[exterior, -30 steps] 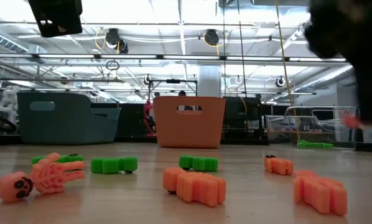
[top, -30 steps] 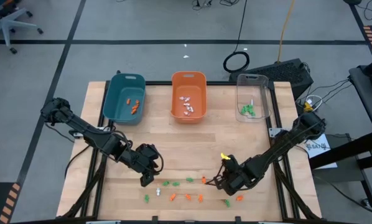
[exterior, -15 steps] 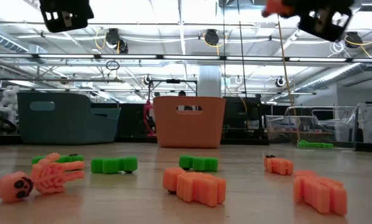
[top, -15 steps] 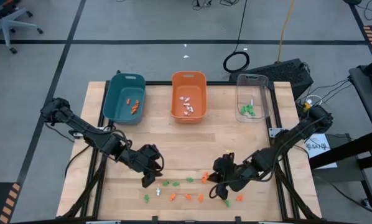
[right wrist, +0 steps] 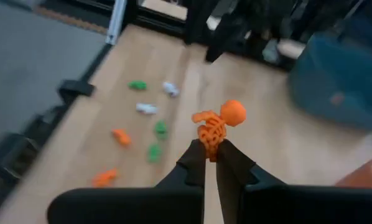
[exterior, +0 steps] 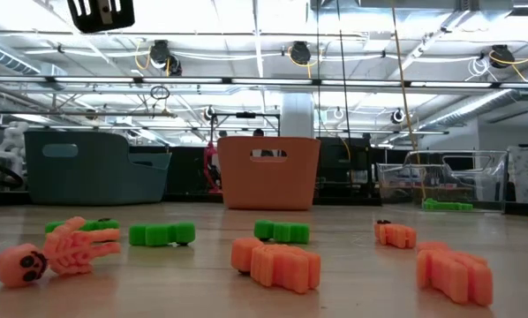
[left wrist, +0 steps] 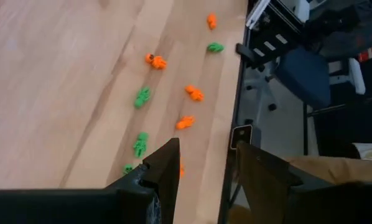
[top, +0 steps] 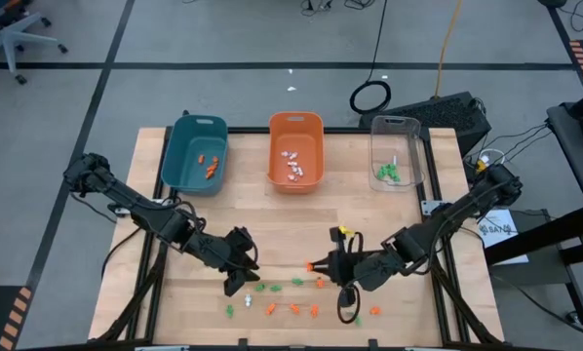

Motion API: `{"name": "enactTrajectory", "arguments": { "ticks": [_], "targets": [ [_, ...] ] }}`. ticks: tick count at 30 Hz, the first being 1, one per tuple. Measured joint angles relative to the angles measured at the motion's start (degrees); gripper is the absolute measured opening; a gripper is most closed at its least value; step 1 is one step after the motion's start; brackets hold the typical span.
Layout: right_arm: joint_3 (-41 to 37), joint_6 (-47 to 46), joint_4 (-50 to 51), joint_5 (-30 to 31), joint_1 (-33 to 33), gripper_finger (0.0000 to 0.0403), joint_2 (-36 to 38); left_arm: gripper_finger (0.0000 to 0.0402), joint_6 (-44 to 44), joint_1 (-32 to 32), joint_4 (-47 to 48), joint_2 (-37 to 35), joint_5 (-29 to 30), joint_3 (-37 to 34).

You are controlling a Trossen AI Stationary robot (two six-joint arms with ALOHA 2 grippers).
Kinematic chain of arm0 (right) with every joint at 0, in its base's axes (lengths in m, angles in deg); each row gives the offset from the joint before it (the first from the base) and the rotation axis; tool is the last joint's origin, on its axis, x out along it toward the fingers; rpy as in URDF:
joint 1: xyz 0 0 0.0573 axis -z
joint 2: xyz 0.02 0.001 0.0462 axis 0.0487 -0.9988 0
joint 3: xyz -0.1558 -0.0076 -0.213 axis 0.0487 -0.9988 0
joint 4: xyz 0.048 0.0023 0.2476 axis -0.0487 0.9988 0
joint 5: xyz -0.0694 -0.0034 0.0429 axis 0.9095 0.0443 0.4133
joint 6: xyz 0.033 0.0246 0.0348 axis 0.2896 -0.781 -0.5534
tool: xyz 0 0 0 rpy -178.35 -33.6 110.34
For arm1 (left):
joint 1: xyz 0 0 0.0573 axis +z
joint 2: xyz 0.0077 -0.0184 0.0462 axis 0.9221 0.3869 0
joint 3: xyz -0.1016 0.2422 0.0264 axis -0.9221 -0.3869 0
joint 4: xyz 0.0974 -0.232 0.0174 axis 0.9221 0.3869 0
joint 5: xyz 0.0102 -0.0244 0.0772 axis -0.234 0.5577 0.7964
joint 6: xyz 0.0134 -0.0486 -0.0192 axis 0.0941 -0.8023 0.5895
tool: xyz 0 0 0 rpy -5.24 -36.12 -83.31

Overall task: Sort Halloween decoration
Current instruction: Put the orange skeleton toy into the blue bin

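Right tool now lifted clear of the worktop, pinching an orange skeleton; next, likely, a handover to the left tool. Left tool hangs spread above the trinkets.

No text, label, brand or number can be read in any view; a paper sheet at the right edge carries illegible print.

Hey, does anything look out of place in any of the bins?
Yes: one white piece lies in the clear bin among the green trinkets, though the white ones sit in the orange bin.
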Motion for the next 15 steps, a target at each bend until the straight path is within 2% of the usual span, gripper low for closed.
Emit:
{"name": "enactTrajectory", "arguments": {
  "ticks": [4, 8, 15],
  "targets": [
    [4.1, 7.2, 7.4, 1.1, 1.0, 0.0, 0.0, 0.0159, 0.1, 0.0, -0.6, 0.0, 0.0, 1.2],
    [6.9, 8.6, 15.4, 1.2, 1.8, 0.0, 0.0, 0.0159, 2.2, 0.1, -2.1, 0.0, 0.6, 1.6],
    [7.3, 8.5, 16.3, 1.1, 2.2, 0.0, 0.0, 0.0159, 3.2, 0.1, -3.5, 0.0, 1.3, 1.7]
  ]
}}
